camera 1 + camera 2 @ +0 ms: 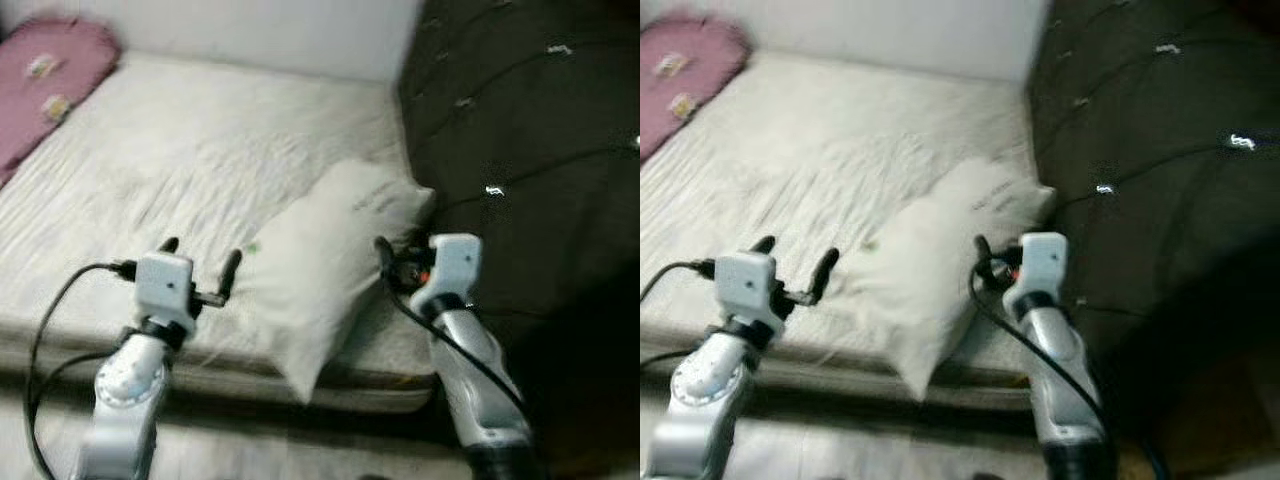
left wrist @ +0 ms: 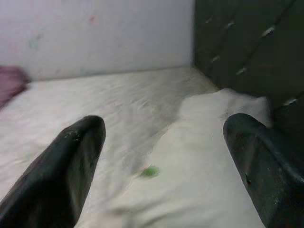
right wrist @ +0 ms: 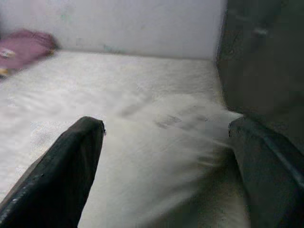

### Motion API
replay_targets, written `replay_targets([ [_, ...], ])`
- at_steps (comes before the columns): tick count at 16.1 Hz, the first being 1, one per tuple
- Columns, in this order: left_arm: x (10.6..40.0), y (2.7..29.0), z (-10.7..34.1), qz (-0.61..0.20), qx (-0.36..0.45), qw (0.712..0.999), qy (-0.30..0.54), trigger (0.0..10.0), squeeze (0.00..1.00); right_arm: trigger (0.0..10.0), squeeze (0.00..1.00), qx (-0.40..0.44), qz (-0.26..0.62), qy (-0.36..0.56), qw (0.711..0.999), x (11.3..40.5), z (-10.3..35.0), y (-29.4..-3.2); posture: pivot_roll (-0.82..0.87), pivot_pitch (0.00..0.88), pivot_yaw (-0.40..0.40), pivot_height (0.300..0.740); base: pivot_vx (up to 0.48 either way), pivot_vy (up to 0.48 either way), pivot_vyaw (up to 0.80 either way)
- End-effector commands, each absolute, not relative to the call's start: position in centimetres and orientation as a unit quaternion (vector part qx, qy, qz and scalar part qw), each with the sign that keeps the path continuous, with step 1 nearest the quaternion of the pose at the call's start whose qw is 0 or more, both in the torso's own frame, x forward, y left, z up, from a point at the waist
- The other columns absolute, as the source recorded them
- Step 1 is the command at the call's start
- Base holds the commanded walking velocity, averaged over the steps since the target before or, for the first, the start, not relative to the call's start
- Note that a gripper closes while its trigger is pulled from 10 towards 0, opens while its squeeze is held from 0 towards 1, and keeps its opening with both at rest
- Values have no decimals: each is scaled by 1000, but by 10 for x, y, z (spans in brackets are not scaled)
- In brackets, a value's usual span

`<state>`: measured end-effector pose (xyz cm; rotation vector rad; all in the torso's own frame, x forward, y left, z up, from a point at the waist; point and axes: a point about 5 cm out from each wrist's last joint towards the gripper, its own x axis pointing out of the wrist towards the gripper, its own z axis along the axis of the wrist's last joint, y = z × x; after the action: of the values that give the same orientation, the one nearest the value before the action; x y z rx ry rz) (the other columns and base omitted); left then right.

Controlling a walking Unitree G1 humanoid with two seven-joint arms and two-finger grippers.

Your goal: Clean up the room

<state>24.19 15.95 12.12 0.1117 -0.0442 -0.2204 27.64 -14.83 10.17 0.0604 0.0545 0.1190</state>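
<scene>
**Both pincers raised and spread at the white pillow, near edge of the bed**

1. Bed (image 1: pixel 180 150): A pale, wrinkled mattress surface lies before me and runs back to a light wall. Its near edge crosses below my wrists.

2. Headboard (image 1: pixel 530 130): A dark tufted panel stands along the right side of the bed and meets the wall at the far corner.

3. White pillow (image 1: pixel 320 270): It lies on the bed at the near edge, up against the headboard. Its far corner touches the dark panel; its near corner hangs past the mattress edge. A small green mark (image 2: pixel 150 171) shows on its cover.

4. Pink cushion (image 1: pixel 45 80): It rests at the far left of the bed, well apart from the white pillow.

5. Left gripper (image 1: pixel 200 262): My left pincer is held over the bed just left of the pillow, its two black fingers (image 2: pixel 71 166) spread wide and holding nothing.

6. Right gripper (image 3: pixel 166 137): My right pincer is at the pillow's right side, beside the headboard. Its fingers (image 3: pixel 71 161) are spread wide, with the pillow between them in the wrist view; whether they touch it cannot be told.
</scene>
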Motion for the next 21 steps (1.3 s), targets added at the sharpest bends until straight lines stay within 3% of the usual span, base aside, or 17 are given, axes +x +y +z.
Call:
replay_targets([
  [1,240,160,121,-111,58,992,-19,10000,0,10000,0,29,52,20,998,279,107,-150,17,41,-60,740,289,0,0],
  [10,241,157,121,-112,57,992,-18,10000,0,10000,0,26,51,23,998,280,107,-152,12,37,-65,740,291,0,0],
  [15,242,160,118,-95,63,993,-10,10000,0,10000,0,25,51,25,998,280,107,-151,13,41,-65,740,0,0,0],
  [21,244,158,118,-98,51,994,-4,10000,0,10000,0,28,48,29,998,281,106,-152,12,42,-66,740,0,469,-343],
])
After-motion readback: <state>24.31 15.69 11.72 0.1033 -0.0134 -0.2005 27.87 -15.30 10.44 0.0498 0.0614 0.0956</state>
